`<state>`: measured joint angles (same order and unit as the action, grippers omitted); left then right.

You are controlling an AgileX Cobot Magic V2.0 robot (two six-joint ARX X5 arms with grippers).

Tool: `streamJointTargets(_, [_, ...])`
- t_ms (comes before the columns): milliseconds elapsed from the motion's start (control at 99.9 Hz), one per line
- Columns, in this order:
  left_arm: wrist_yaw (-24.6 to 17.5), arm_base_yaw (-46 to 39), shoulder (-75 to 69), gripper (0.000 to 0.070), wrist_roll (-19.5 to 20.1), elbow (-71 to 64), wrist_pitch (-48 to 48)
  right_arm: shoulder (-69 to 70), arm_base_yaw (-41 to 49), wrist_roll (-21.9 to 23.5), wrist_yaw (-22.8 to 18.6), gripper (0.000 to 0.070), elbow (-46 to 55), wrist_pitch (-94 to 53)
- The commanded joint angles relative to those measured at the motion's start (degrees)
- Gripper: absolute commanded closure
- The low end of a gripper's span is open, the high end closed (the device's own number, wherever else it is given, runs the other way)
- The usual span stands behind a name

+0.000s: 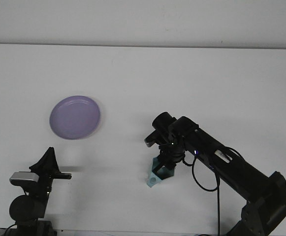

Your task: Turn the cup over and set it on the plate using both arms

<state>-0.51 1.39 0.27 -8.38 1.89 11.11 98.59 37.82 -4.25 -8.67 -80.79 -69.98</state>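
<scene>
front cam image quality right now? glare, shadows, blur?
Front view: even, soft light, no glare on the table; faint shadows beside the left gripper and plate; cup soft and mostly hidden under the dark right gripper.

Single front view, high behind the arms, facing forward and down over the white bench point(192, 73), wall beyond, moderately far

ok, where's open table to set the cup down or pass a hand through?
Bare table: the whole far strip behind the purple plate, the right half beyond the right arm, and the middle gap between plate and teal cup. Crowded: near centre, where the right gripper is at the cup, and the near-left corner by the left gripper.
</scene>
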Motion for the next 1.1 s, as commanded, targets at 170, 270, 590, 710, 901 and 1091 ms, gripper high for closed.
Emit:
streamJointTargets(170, [0.1,0.0,-0.1,0.0684,-0.3,-1.0,0.5,2.2,0.4,-1.5,-0.9,0.0464,-0.5,0.7])
streamJointTargets(270, [0.1,0.0,-0.1,0.0684,-0.3,-1.0,0.5,1.9,0.4,-2.2,-1.0,0.0343,-0.8,0.7])
streamJointTargets(590, [0.1,0.0,-0.1,0.0687,-5.3,-0.9,0.5,-6.9,-1.9,-2.2,0.3,0.0343,-7.6,0.8])
streamJointTargets(710, [-0.1,0.0,0.0,0.0688,-12.4,-0.2,0.1,-13.7,-5.4,-1.6,2.3,0.0343,-8.3,2.7])
streamJointTargets(901, [-8.3,0.2,1.5,0.0686,-19.5,4.3,-7.8,-28.9,-15.0,-1.1,2.5,0.035,-1.4,13.9])
streamJointTargets(1091, [-13.7,0.5,8.2,0.0685,-18.7,13.3,-12.2,-48.7,-26.5,0.5,2.6,0.0351,19.8,31.8])
